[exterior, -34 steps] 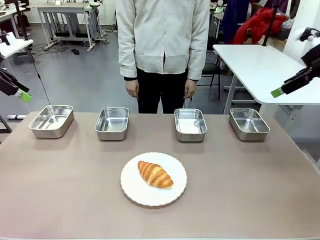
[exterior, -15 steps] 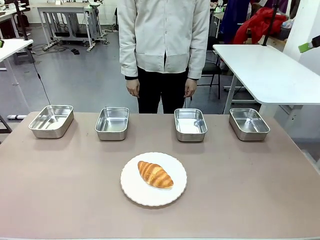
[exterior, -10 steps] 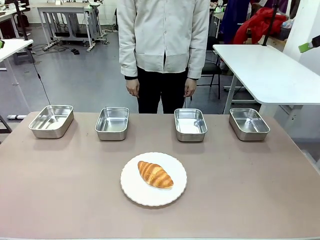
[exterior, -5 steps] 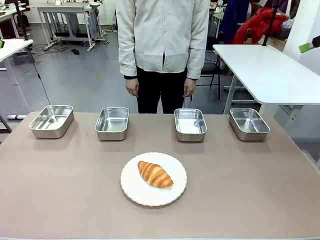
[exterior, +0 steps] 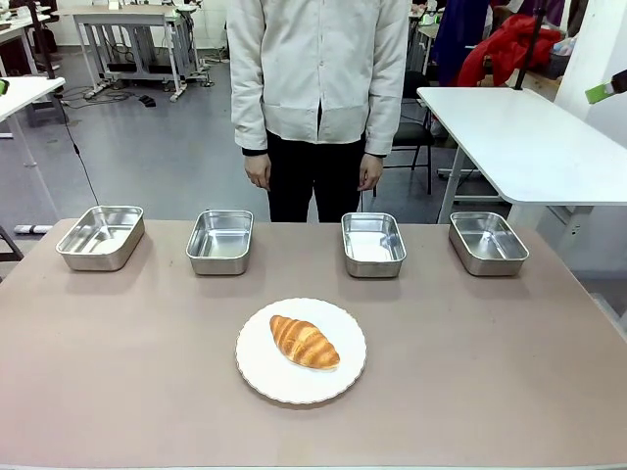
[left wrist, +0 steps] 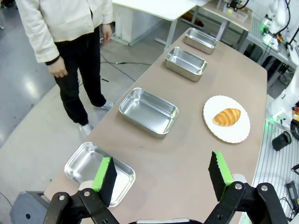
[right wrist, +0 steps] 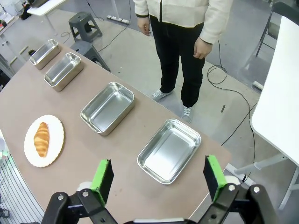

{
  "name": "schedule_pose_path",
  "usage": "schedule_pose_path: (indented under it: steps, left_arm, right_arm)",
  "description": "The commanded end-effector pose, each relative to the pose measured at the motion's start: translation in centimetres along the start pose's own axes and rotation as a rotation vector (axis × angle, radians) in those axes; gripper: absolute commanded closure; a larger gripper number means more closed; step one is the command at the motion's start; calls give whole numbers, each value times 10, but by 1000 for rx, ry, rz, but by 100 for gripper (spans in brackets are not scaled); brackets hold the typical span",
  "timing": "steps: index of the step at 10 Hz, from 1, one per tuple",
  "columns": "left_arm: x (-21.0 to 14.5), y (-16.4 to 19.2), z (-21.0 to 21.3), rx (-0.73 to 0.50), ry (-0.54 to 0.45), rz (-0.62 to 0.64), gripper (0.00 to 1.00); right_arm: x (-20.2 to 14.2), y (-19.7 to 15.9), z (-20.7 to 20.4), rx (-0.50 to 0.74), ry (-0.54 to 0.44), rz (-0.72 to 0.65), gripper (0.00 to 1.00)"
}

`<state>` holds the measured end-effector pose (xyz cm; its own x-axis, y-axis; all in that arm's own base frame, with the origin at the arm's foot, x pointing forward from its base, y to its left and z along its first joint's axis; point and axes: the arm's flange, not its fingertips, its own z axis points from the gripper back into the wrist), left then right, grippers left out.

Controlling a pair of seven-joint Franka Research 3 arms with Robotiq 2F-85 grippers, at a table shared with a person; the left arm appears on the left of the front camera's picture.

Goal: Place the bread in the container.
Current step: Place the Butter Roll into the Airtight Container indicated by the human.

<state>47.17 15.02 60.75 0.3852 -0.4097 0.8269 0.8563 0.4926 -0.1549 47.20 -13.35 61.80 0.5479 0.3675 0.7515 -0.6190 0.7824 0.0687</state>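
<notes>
Left wrist view: left claw (left wrist: 162, 171) spread wide, empty; nearest container (left wrist: 84, 163) partly hidden behind finger (left wrist: 105, 174). Right claw (right wrist: 158, 177) likewise spread.

The light was bright and even, falling from overhead. In the front view the steel pans (exterior: 219, 240) caught pale glare on their floors and rims. Each threw only a short, soft shadow close to its base on the brown table (exterior: 118, 372). The white plate (exterior: 284, 377) stayed just short of washed out, and the croissant (exterior: 305, 342) was crisp. The grey floor (exterior: 157, 147) carried a dull sheen. Both wrist views were sharp but bent by the wide lens, with the table edges bowing toward the corners.
</notes>
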Motion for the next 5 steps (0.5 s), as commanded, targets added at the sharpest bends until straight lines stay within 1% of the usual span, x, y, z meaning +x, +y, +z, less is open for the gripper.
schedule_pose_path:
  steps: [1,5]
  left_arm:
    - [0,0,0,0,0,-1,0]
    - [0,0,0,0,0,-1,0]
  right_arm:
    - [1,1,0,7,-8,0,0]
    - [1,1,0,7,-8,0,0]
